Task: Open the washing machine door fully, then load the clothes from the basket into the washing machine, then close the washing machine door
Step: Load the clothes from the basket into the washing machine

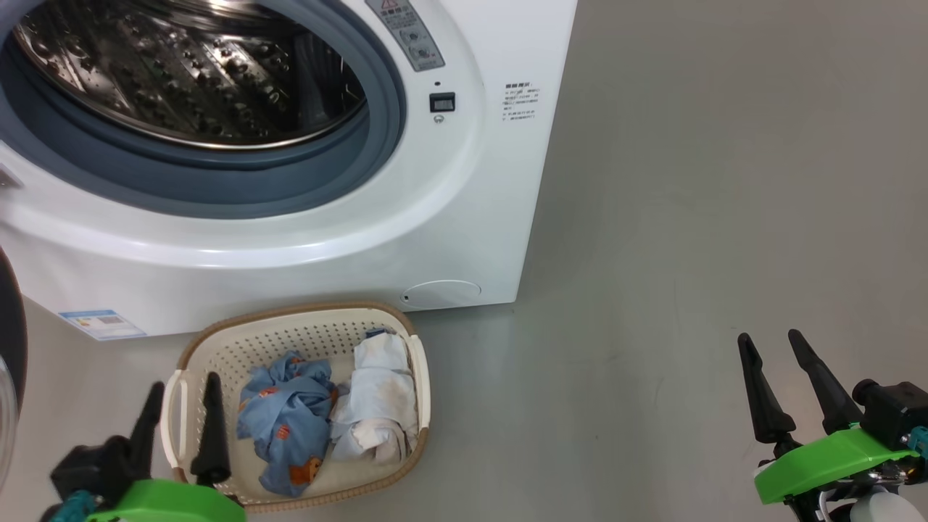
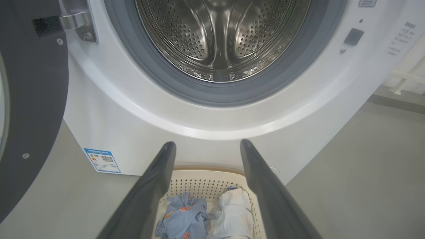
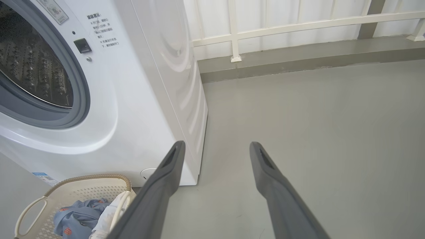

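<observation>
Status at the loading step: the washing machine door stands swung out to the left on its hinge, dark inner face towards me. I judge the opening step done. The steel drum of the washing machine shows no fabric in the part I can see.

The basket sits on the floor just in front of the machine's lower panel, below the drum mouth. Both garments remain in it.

Key relation: the basket lies directly ahead of and below the left gripper, one finger overlapping the basket's left wall in the head view. The right gripper hovers over bare floor, well apart to the right. The left arm is clearly the nearer.

Both grippers are spread wide and hold nothing.

The clothes lie side by side: the blue printed garment on the left, nearest the left gripper, and the white stained garment touching it on the right. Each bundle runs roughly from my side towards the machine.

Count:
- one machine
- one door
- one basket
- two garments
- two grippers
</observation>
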### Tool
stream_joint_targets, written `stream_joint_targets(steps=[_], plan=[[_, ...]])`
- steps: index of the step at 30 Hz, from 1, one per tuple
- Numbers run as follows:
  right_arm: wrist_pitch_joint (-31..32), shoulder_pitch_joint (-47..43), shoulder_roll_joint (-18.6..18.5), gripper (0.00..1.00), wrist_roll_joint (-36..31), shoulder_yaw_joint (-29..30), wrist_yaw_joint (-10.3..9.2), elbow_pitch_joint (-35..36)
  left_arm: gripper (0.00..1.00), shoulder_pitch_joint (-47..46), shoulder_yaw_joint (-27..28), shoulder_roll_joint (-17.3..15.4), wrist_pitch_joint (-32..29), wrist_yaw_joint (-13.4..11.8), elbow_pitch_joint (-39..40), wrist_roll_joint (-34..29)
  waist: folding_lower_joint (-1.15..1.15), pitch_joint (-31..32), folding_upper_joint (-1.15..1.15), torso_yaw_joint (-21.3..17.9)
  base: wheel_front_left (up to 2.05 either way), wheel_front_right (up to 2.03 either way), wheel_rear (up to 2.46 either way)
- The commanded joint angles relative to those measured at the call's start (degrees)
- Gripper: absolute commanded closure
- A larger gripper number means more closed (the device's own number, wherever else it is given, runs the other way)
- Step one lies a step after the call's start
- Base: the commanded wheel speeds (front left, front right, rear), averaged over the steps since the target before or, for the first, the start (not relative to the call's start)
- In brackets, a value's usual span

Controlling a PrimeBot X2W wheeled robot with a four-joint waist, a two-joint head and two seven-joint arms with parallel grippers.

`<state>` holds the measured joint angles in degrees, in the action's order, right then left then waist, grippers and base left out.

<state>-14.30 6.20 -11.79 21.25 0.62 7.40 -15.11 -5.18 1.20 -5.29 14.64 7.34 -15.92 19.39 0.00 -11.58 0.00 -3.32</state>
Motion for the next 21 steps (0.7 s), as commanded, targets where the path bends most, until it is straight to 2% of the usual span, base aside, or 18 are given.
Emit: stream_joint_targets(steps=[1,12,21], plan=[[-0.70,0.73,-0.53,0.00,-0.01,-1.47,0.09,1.43,0.00,-0.82,1.19,-0.70,0.36,0.14,0.06,-0.14,0.00,-0.33,0.00,0.02,0.00,0.00,0.00],[-0.70,2.28,-0.15,0.00,0.43,-1.44,0.09,1.86,0.00,-3.65,-4.13,0.60,0.36,0.14,-8.70,1.72,0.00,-4.19,0.00,-0.20,0.00,0.00,0.00],[-0.70,5.52,0.27,0.00,0.77,-0.57,0.09,2.69,0.00,-11.59,-9.86,0.80,0.36,0.14,-19.02,3.86,0.00,-11.11,0.00,-1.14,0.00,0.00,0.00]])
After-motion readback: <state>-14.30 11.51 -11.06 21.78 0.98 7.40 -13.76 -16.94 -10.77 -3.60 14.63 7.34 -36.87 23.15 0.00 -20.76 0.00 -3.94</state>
